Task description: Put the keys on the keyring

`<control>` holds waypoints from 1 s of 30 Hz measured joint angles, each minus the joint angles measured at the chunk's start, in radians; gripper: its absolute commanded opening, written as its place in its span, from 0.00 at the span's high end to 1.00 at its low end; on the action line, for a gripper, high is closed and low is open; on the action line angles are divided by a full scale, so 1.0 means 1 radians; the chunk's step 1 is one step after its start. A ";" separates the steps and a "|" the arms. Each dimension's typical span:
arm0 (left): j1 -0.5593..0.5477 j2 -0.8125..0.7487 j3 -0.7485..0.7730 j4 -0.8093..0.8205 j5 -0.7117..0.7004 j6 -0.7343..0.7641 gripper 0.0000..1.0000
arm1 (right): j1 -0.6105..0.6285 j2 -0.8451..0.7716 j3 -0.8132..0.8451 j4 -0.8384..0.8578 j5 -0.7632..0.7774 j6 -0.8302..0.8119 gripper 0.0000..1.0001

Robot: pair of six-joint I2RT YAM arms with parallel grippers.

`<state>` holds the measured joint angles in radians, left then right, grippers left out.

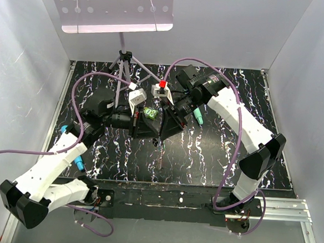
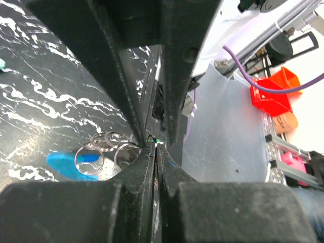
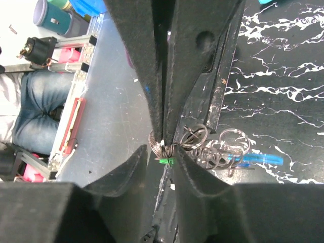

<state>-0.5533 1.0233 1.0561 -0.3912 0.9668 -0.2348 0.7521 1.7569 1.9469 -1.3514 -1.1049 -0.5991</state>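
Top view: my left claw (image 1: 152,129) and my right claw (image 1: 166,126) meet tip to tip over the black marbled tabletop (image 1: 215,153); a chunky bright-green block (image 1: 149,114) sits just beyond the left claw; a teal stick (image 1: 198,115) lies just outside the right claw; what is at the tips is too small to read here.

Left wrist view: my left claw (image 2: 156,152) is pressed together, with no gap between its fingers; the right claw's fingers (image 2: 177,66) point at it from the opposite side, tips nearly meeting mine; a speck of the light-green key (image 2: 155,141) shows at that meeting point; the keyring (image 2: 98,152), linked metal rings with a blue tag (image 2: 63,164), sits just beside my tips, its nearest ring touching one finger.

Right wrist view: my right claw (image 3: 164,167) stands spread, with a clear gap between its fingers; the light-green key (image 3: 164,160) sits in that gap, directly under the left claw's closed fingers (image 3: 142,76); a coil of the keyring (image 3: 161,148) sits at those tips, though I cannot tell whether it is nipped; further rings trail off to one side, the blue tag (image 3: 255,159) outermost.
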 measured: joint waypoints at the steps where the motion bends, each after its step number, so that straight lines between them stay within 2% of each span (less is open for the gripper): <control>1: 0.000 -0.012 -0.015 0.024 -0.006 -0.014 1.00 | 0.000 0.000 0.000 -0.001 -0.003 0.005 0.58; 5: 0.000 -0.104 -0.145 0.217 -0.040 -0.107 1.00 | -0.021 -0.009 0.006 -0.002 -0.023 0.014 0.55; 11: -0.003 -0.260 -0.408 0.679 -0.138 -0.283 1.00 | -0.106 -0.064 0.046 0.000 -0.066 0.047 0.55; 14: -0.007 -0.264 -0.501 0.951 -0.213 -0.367 1.00 | -0.117 -0.105 0.059 -0.001 -0.088 0.075 0.55; 19: -0.040 -0.170 -0.602 1.356 -0.372 -0.463 1.00 | -0.126 -0.130 0.087 0.006 -0.112 0.124 0.54; 25: -0.134 -0.070 -0.637 1.589 -0.554 -0.475 1.00 | -0.142 -0.125 0.107 0.073 -0.098 0.211 0.54; 30: -0.158 -0.003 -0.640 1.656 -0.622 -0.480 1.00 | -0.152 -0.119 0.126 0.138 -0.069 0.288 0.55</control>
<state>-0.7113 1.0199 0.4160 1.2644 0.3450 -0.7147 0.5999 1.6375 2.0724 -1.2133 -1.1740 -0.3115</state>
